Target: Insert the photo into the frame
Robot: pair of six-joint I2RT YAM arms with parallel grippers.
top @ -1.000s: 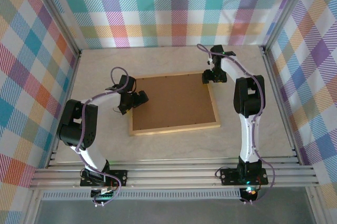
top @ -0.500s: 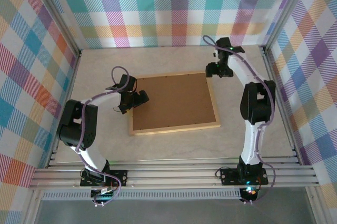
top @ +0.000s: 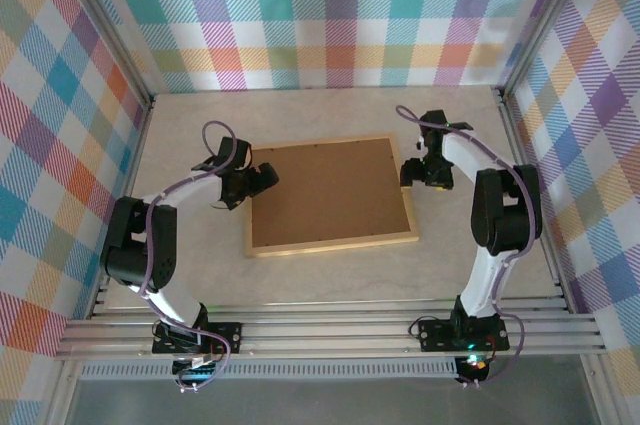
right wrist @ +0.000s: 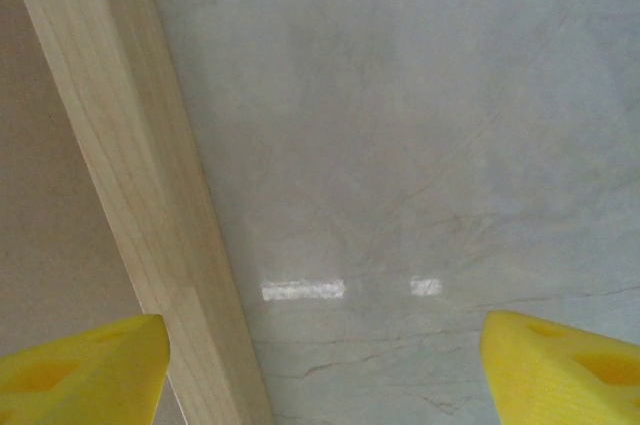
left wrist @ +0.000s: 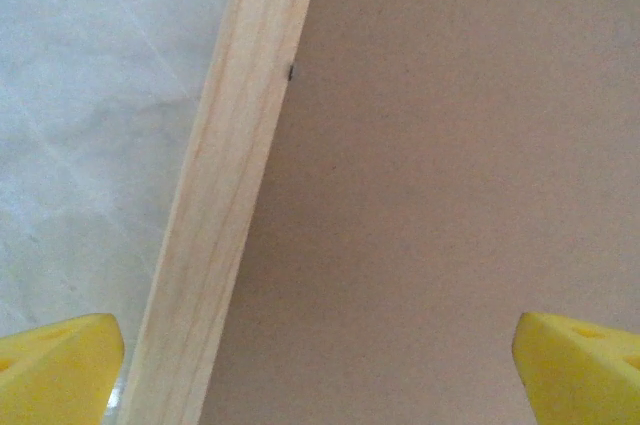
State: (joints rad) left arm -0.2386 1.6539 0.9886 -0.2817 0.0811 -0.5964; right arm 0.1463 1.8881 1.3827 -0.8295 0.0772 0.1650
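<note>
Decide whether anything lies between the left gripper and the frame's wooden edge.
Nothing visible does. The left gripper, jaws open, hangs at a tilt over the wooden edge of the frame, with only the brown backing board beside that edge.

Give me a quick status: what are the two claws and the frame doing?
Left gripper open, straddling left rail of frame. Right gripper open, straddling its right rail. Frame flat, brown backing board up. Nothing blocking.

The frame point(top: 335, 242) lies flat on the bench point(top: 330, 275), left arm point(top: 185, 188) and right arm point(top: 470, 157) at its sides; open strips run far and near.
</note>
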